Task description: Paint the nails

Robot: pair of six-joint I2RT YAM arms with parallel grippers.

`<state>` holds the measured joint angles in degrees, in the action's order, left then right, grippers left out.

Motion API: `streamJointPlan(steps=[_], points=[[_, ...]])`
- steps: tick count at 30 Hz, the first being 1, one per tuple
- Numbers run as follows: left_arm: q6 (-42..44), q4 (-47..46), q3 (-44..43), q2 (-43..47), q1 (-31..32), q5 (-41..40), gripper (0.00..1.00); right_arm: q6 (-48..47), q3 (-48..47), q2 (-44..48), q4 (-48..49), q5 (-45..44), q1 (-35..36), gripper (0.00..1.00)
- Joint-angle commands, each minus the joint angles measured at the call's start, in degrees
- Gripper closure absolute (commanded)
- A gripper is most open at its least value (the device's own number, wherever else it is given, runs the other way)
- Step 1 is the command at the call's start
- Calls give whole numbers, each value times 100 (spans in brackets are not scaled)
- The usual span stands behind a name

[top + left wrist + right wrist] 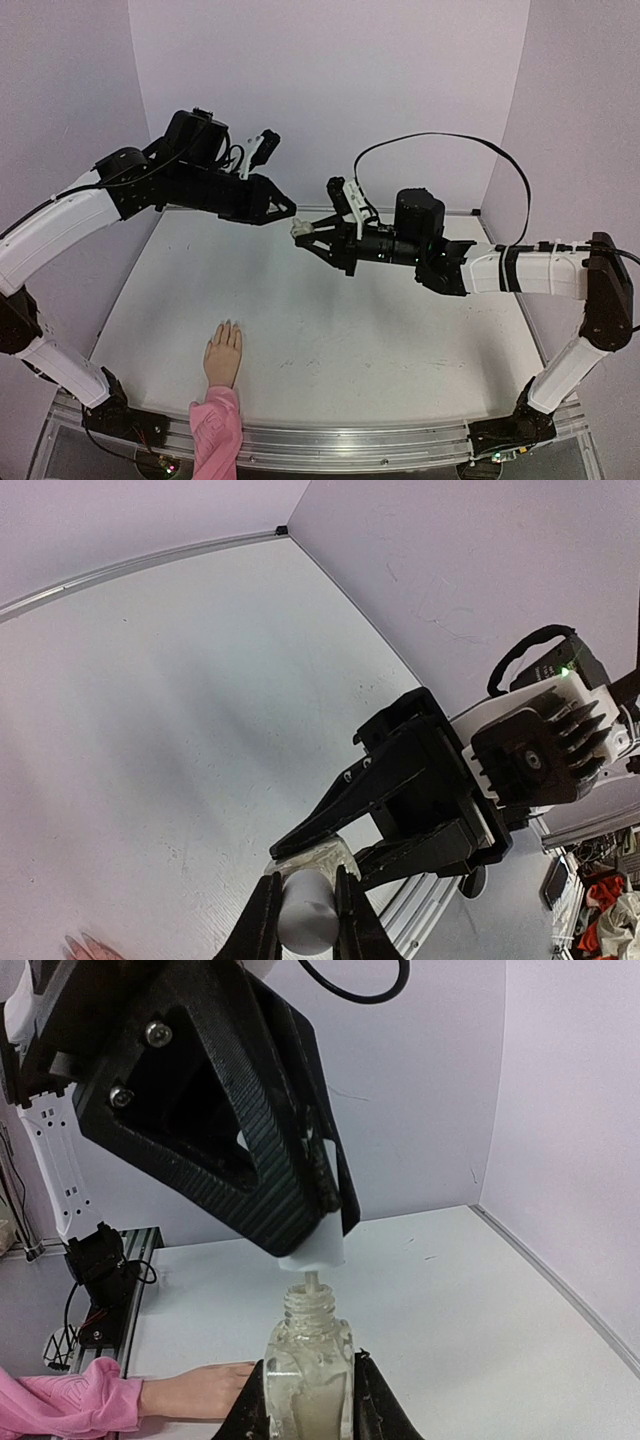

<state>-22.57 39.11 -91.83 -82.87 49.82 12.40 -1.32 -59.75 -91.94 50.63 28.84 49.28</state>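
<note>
White desk (350, 330), matt and faintly scuffed, enclosed on three sides by plain pale lilac panels: back wall (330, 80), left wall (60, 90), right wall (590, 120). An aluminium rail (350, 440) is fitted along the near edge. Lighting is even and diffuse, and only soft shadows are cast. Beyond the enclosure, clutter (600, 895) is glimpsed, too small to be identified.

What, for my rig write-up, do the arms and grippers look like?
The left arm and right arm have white shells with black joints. The left gripper and right gripper are black ribbed plastic, each wedge-shaped with two tapering fingers. A black cable loops from the right arm, which also wears black bands.
</note>
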Motion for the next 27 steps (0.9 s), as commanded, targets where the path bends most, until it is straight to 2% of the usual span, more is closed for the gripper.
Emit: streamJointPlan(steps=[1,27], points=[[-29,-177,-107,241,-25,-117,100,-48,-169,-4,493,25,26,100],[44,-176,22,393,-60,-308,100,-52,-147,45,509,-10,39,100]])
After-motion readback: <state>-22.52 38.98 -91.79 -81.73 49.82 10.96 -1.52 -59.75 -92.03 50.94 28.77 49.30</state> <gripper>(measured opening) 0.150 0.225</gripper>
